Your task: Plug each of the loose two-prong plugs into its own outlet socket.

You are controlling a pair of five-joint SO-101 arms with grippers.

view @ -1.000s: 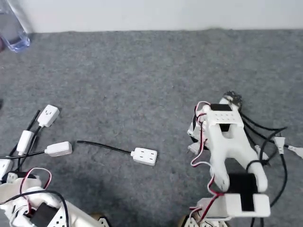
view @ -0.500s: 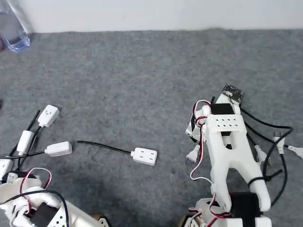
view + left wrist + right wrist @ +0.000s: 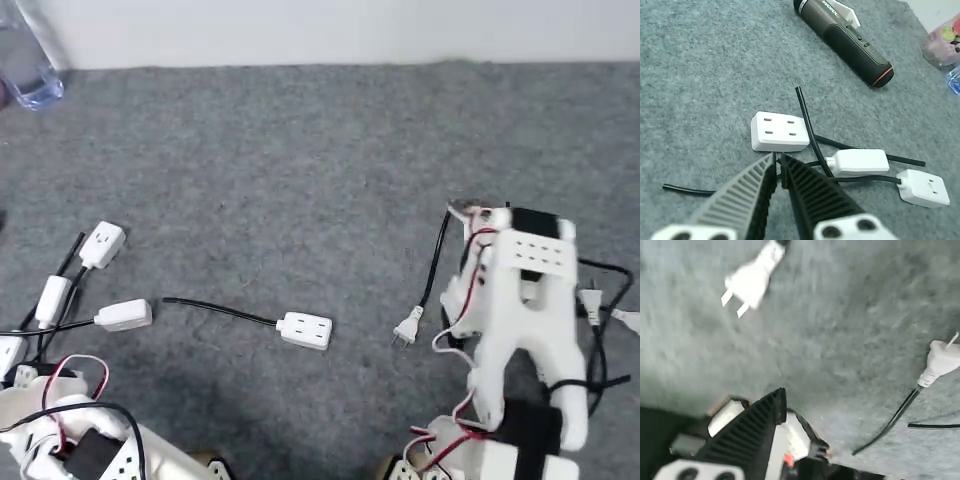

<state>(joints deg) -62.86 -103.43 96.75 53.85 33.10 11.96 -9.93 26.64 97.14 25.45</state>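
A white two-prong plug lies on the grey carpet, and its black cable runs up to my right gripper. The same plug lies beyond that gripper in the right wrist view. A second white plug lies farther off, by the arm's wires. A white outlet socket sits mid-table on a black cord. My left gripper is shut and empty, just short of a white socket. Two more sockets lie to the right of it.
Four white sockets cluster at the left edge with tangled black cords. A dark cylindrical device lies past them. A clear bottle stands at the back left. Open carpet lies between the arms.
My right arm has swung to the right, uncovering the white plug and its cable. The left arm and the sockets have not moved.
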